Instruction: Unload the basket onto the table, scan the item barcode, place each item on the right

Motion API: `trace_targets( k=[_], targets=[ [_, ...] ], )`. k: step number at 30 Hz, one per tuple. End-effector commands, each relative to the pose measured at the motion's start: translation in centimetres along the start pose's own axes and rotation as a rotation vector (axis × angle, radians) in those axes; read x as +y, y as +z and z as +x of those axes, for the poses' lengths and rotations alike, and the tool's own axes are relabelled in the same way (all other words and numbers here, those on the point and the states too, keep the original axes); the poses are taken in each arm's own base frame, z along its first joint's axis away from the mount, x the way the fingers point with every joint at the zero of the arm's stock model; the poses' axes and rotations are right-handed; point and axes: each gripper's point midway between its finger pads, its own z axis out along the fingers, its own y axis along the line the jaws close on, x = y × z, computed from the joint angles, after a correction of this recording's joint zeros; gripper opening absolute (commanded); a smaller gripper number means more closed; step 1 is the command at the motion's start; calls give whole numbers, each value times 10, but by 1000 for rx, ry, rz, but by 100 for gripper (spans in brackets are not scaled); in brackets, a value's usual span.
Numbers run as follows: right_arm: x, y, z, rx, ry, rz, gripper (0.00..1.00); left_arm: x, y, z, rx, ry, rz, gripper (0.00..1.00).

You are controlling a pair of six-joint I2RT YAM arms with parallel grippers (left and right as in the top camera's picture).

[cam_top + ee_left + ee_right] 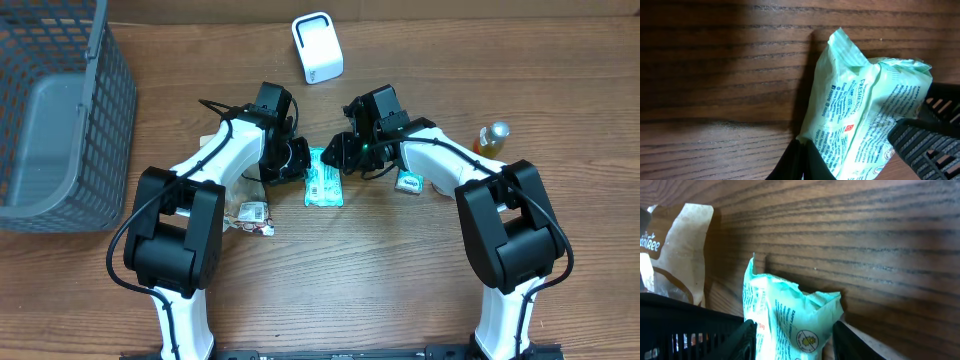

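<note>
The green wipes pack (pixel 323 180) lies at the middle of the bench (pixel 400 290), between the two arms and nearer the robot than the white scanner (pixel 317 47) at the far edge. In the left wrist view it looks crumpled and tipped up on one side, its printed face turned sideways. The left end effector (pixel 296 160) is pressed together on the pack's left edge, pinching the film there. The right end effector (pixel 340 152) is spread, with one finger (pixel 746 337) on each side of the pack's far end and not yet gripping it. The step in hand seems to be securing the pack with both arms before presenting it. To do it well, the right side should take hold of the sealed end seam and not the soft body, so the film stays flat and the code is not creased or hidden under a finger. I cannot make out a barcode in these views, so the pack may need turning before it faces the scanner. The amber bottle (pixel 490 138) and grey wire basket (pixel 100 60) are well apart from it
</note>
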Motion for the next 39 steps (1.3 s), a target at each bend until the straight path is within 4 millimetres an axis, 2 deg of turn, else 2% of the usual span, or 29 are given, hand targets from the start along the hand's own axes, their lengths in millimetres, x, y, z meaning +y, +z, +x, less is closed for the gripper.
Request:
trace_targets(
  k=[1, 8, 11, 15, 18, 22, 26, 28, 31, 36, 39],
  targets=[
    [2, 2, 1, 18, 30, -21, 42, 3, 7, 3, 2, 33, -33, 5],
    [-2, 5, 12, 60, 72, -13, 41, 4, 7, 2, 1, 33, -36, 5],
    [2, 5, 16, 78, 76, -36, 34, 3, 7, 2, 1, 35, -36, 5],
    [1, 5, 17, 84, 80, -32, 31, 4, 7, 1, 0, 52, -34, 5],
    [0, 5, 19, 89, 83, -30, 33, 4, 1, -4, -11, 77, -23, 6],
    [1, 5, 17, 84, 80, -31, 41, -6, -10, -8, -7, 79, 39, 6],
    [3, 4, 5, 39, 60, -49, 50, -30, -19, 0, 54, 109, 181, 8],
    [4, 3, -3, 9, 48, -61, 56, -34, -21, 6, 81, 108, 210, 9],
    [9, 2, -20, -55, 13, -88, 61, -30, -21, 19, 138, 80, 195, 8],
    [18, -1, -37, -126, -30, -119, 62, -19, -22, 36, 205, 43, 151, 6],
    [18, -2, -43, -153, -39, -112, 61, -18, -21, 39, 217, 39, 146, 4]
  ],
)
